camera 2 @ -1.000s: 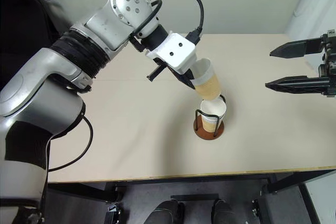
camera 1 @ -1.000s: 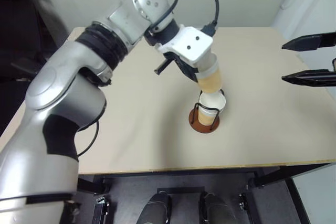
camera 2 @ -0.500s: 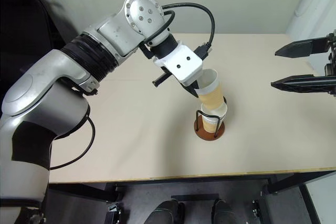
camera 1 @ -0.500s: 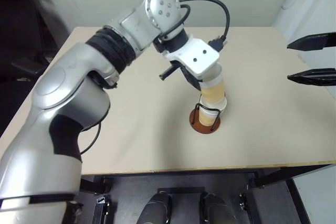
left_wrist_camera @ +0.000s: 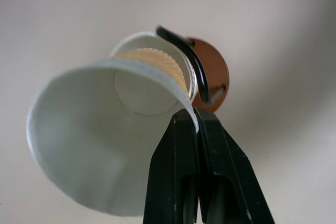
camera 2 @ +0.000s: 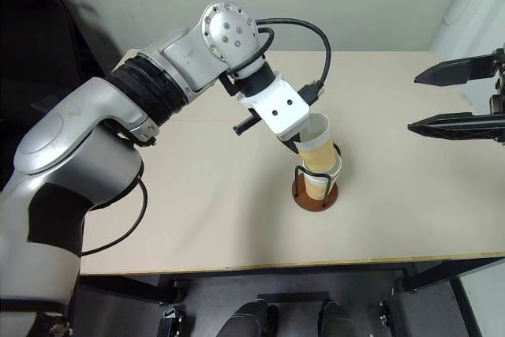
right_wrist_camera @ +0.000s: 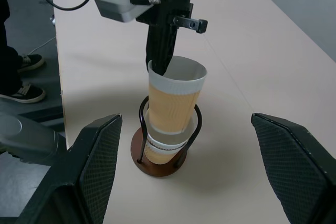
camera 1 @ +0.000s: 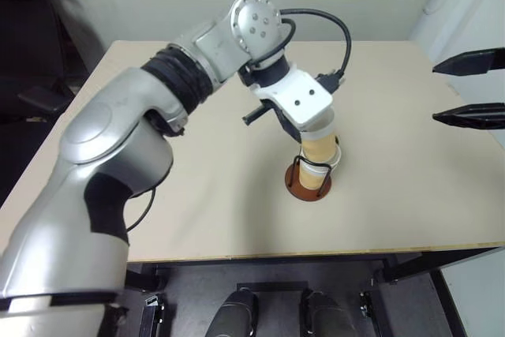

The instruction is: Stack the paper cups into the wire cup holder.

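Left gripper (right_wrist_camera: 159, 65) pinched tight on the white rim of a paper cup (right_wrist_camera: 173, 100), one finger inside the cup and one outside. Cup upright, pushed partway down into a second cup (right_wrist_camera: 167, 141) that sits in the wire cup holder (right_wrist_camera: 160, 158). Top cup sticking up high above the lower one, with the lower cup's white rim showing as a ring around its side. Black wire loops hugging both cups on the sides. Round brown base flat on the desk (camera 1: 197, 195).

Holder and cups near the middle of the desk, a bit toward the right edge and closer to the front edge than the back edge.

From the left wrist view, looking straight down into the held cup: white inside, round bottom, and one black wire loop with a bit of the brown base peeking out behind it.

Right gripper (camera 1: 471, 88) up in the air by the right edge of the desk, well apart from the cups. Two black fingers spread wide, nothing between them. Pointing across toward the holder.

A person's dark shoes (right_wrist_camera: 21, 94) on the floor past the front edge of the desk.
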